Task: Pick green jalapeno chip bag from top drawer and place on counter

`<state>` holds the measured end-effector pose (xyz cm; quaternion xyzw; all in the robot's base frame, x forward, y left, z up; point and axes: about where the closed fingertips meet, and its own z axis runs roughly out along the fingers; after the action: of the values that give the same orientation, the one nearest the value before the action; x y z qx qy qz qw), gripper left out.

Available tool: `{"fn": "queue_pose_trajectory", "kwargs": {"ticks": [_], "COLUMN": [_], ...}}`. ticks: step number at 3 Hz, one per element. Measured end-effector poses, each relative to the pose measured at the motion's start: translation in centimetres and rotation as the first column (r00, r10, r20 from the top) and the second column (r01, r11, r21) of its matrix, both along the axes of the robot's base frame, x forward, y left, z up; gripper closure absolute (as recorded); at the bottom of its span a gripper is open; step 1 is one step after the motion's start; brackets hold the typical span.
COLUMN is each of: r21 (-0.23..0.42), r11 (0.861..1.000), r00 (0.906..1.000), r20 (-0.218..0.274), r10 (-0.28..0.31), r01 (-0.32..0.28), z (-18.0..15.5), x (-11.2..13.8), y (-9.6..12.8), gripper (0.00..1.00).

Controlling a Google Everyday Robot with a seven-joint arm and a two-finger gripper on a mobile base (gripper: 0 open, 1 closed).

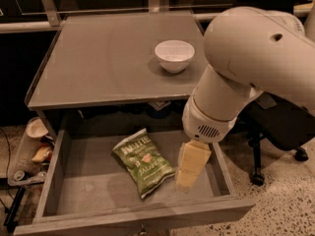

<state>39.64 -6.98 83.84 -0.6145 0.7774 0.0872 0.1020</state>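
- The green jalapeno chip bag [143, 162] is lying flat on the floor of the top drawer [81, 183], roughly mid-drawer, skewed so its near end is pointing right. The drawer is sitting fully pulled out, which is the only reason the bag is reachable from above.
- The claw [188, 168] is hanging down inside the drawer, just right of the bag's right edge. Honestly can't tell if it's spread or pressed together, it's reading as one pale block. The bag isn't in it, it's just lying beside it.
- The big white arm [246, 58] is leaning in from the right, I'm guessing to come at the bag top-down.
- Up on the tabletop [103, 58], a white bowl [174, 55] is sitting toward the far right, so I'm thinking the bag is going somewhere left of it.
- My read: the grab isn't done yet, and the claw is needing a nudge left. Crinkly bags like skating away, so I'm expecting trouble there.
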Motion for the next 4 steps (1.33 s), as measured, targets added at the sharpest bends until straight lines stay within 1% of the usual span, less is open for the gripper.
{"fn": "queue_pose_trajectory", "kwargs": {"ticks": [1, 2, 3, 4], "r21": [0.0, 0.05, 0.123, 0.166], "r11": [1.0, 0.998, 0.982, 0.956], "r00": [1.0, 0.9978, 0.983, 0.9553], "r20": [0.0, -0.057, -0.133, -0.214], "r10": [0.0, -0.032, -0.126, -0.205], "r01": [0.0, 0.035, 0.143, 0.242], "z": [0.0, -2.4, -5.7, -9.0], "x": [0.0, 0.2, 2.0, 4.0], "y": [0.0, 2.7, 5.5, 7.4], "gripper": [0.0, 0.0, 0.0, 0.0]}}
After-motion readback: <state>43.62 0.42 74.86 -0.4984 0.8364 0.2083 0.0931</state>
